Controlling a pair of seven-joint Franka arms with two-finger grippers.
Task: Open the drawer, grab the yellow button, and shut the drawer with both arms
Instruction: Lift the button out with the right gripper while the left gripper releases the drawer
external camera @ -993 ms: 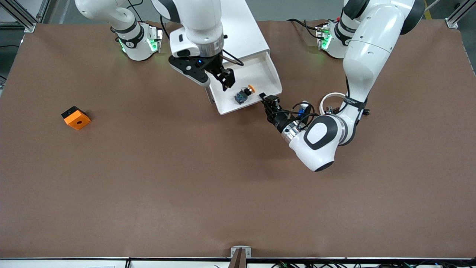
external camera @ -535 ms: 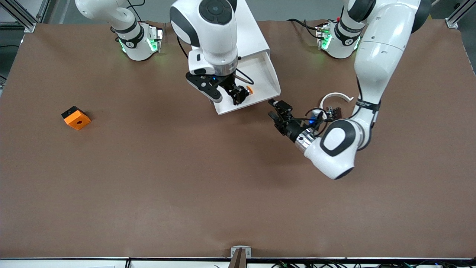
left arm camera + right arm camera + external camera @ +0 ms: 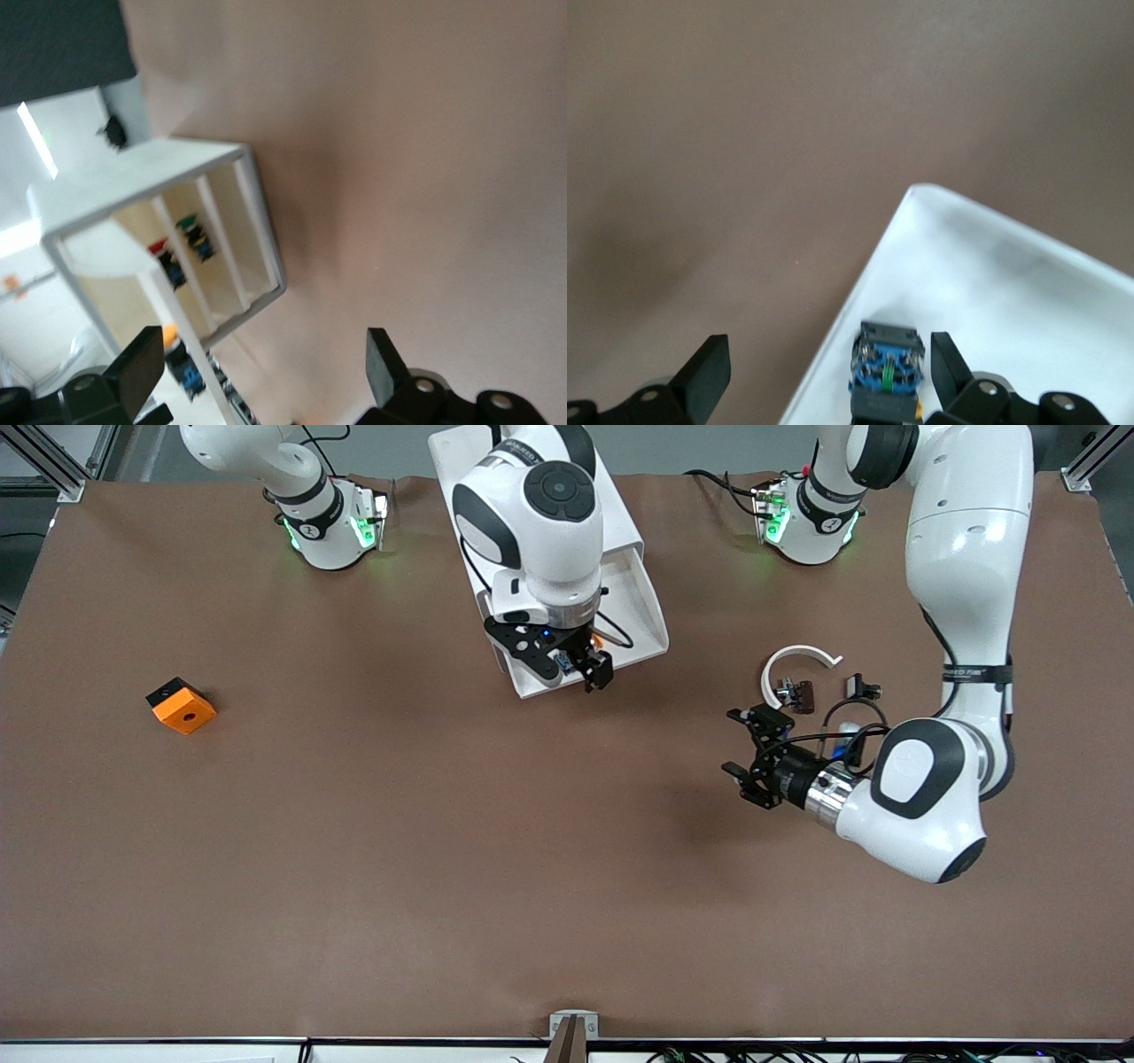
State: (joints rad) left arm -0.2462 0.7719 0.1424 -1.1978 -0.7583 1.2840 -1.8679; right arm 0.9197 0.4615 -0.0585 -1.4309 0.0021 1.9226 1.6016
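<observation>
In the front view the drawer (image 3: 633, 615) stands pulled out of the white cabinet (image 3: 611, 505) in the upper middle of the frame. The right gripper (image 3: 580, 666) hangs over the drawer's lower corner with its fingers spread and holding nothing. Of the button (image 3: 602, 638) a bit of orange cap shows in the drawer beside the wrist, and part of the blue body by the fingers. The left gripper (image 3: 753, 757) is in the middle right of the frame over bare table (image 3: 443, 850), also spread and empty, near a white ring (image 3: 797, 664). An orange block (image 3: 181, 706) lies at the left.

In the left wrist view the drawer (image 3: 257, 230) shows in the left half, with small parts inside.

In the right wrist view the button (image 3: 886, 367) sits at the bottom centre, between the spread fingers (image 3: 704, 372) and close to one of them, near the drawer's rim (image 3: 859, 292).

I judge the step is taking the button. The gripper should come straight down, centred on the dark body, clear of the rim, then pinch gently.
</observation>
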